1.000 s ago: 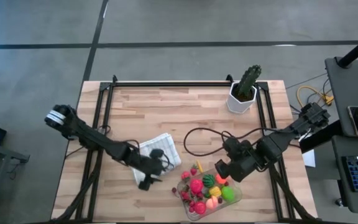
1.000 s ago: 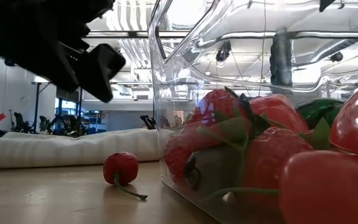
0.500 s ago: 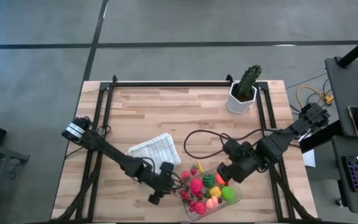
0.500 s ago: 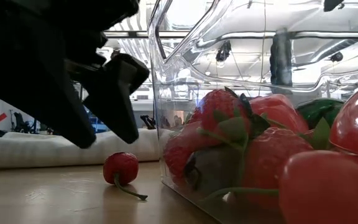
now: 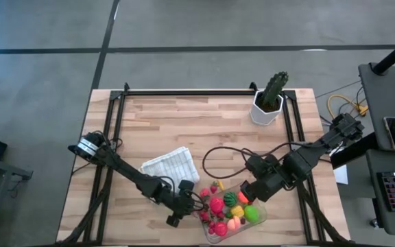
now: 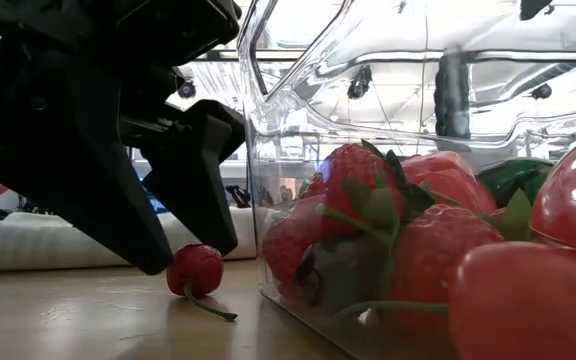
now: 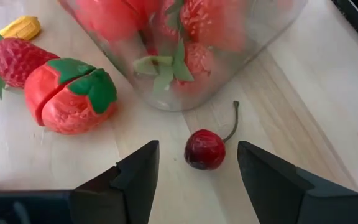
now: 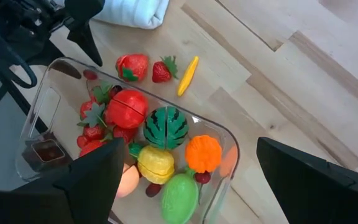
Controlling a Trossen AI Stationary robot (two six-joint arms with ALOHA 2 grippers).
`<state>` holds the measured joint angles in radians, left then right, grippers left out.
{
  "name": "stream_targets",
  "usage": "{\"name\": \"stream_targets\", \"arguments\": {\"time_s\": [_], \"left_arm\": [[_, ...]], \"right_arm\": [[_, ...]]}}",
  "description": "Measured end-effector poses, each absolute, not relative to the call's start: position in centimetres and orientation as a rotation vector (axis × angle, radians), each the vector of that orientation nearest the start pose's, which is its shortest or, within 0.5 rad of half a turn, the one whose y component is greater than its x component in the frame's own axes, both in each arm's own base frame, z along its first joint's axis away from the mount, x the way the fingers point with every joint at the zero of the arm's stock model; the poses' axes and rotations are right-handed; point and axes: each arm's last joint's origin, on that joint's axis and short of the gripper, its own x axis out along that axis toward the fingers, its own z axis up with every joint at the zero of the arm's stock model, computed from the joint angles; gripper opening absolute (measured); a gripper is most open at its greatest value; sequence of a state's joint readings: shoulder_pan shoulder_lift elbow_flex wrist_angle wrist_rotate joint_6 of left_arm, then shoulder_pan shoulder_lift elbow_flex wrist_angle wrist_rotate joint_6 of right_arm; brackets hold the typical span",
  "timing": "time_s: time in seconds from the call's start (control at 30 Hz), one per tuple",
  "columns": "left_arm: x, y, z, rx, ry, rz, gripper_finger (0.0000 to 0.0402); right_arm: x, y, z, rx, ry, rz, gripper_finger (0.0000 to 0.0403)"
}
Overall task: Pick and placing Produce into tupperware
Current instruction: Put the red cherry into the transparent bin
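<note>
A small red cherry (image 7: 204, 149) with a stem lies on the wood just outside the far left corner of the clear tupperware (image 5: 259, 218). My left gripper (image 5: 188, 206) is low over it and open. One finger (image 7: 138, 171) stands on each side of the cherry, and neither touches it. The tupperware holds several produce pieces, among them a watermelon slice (image 8: 166, 127), an orange piece (image 8: 204, 152) and a green one (image 8: 180, 196). My right gripper (image 5: 251, 190) hangs open above the tupperware's far right part.
A halved red tomato (image 7: 72, 94), a strawberry (image 7: 14, 59) and a yellow piece (image 7: 20, 27) lie on the table beside the tupperware's far left side. A white checked folded cloth (image 5: 170, 165) lies left of centre. A potted cactus (image 5: 269, 96) stands far right, and a black cable (image 5: 211, 154) loops mid-table.
My left gripper has gone from the cloth's near edge toward the table's right and near edges and down to the cherry, now straddling it just above the wood. The cloth now shows whole. The cherry and the tupperware have not moved.
</note>
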<state>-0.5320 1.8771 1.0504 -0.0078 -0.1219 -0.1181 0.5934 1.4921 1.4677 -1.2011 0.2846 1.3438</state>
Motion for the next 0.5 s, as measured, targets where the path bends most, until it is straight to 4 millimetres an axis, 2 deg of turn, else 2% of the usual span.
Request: {"name": "stream_targets", "arguments": {"time_s": [0.33, 0.5], "left_arm": [[32.30, -18.62, 14.09, 0.162, 0.828, -0.341, 0.0202], [32.30, -18.64, 14.10, 0.159, 0.828, -0.348, 0.0176]], "right_arm": [[23.31, 14.73, 33.00, 0.652, 1.061, -0.503, 0.0354], [23.31, 14.71, 32.93, 0.650, 1.062, -0.505, 0.0354]]}}
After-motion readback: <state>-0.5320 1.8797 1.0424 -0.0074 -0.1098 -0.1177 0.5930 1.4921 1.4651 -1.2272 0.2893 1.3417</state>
